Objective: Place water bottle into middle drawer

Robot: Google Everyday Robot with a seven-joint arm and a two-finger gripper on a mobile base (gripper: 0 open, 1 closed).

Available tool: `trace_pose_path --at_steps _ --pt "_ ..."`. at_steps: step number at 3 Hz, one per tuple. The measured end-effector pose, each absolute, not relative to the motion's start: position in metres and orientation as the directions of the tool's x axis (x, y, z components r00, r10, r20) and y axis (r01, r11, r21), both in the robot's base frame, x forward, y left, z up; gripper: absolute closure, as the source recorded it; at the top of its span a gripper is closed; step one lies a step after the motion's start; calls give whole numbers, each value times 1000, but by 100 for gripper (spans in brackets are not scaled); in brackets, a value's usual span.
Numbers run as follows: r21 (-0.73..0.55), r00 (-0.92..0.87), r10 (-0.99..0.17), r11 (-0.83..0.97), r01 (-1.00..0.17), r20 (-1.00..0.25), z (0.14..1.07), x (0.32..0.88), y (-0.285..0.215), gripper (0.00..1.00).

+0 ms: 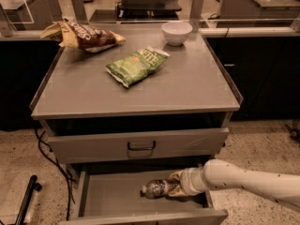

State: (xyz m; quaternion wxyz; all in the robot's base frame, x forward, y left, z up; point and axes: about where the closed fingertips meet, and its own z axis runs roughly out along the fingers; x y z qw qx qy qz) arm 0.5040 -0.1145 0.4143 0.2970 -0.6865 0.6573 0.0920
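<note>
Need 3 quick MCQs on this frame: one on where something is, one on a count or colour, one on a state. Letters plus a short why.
1. Where is the water bottle?
A. on the cabinet top
B. inside the open middle drawer
C. on the floor

2. How many chip bags are on the cabinet top?
A. one
B. two
C. three

3. How is the water bottle oriented?
A. lying on its side
B. standing upright
C. upside down

Answers:
1 B: it sits low inside the pulled-out drawer, with the end effector at its right end.
2 B: the brown chip bag and the green chip bag, beside the white bowl.
3 A: its length runs sideways.
</note>
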Motion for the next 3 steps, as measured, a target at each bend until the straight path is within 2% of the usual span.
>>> trace_pose_path --at_steps 3 --pt "-236 94 -855 35 -971 -511 362 527 -104 100"
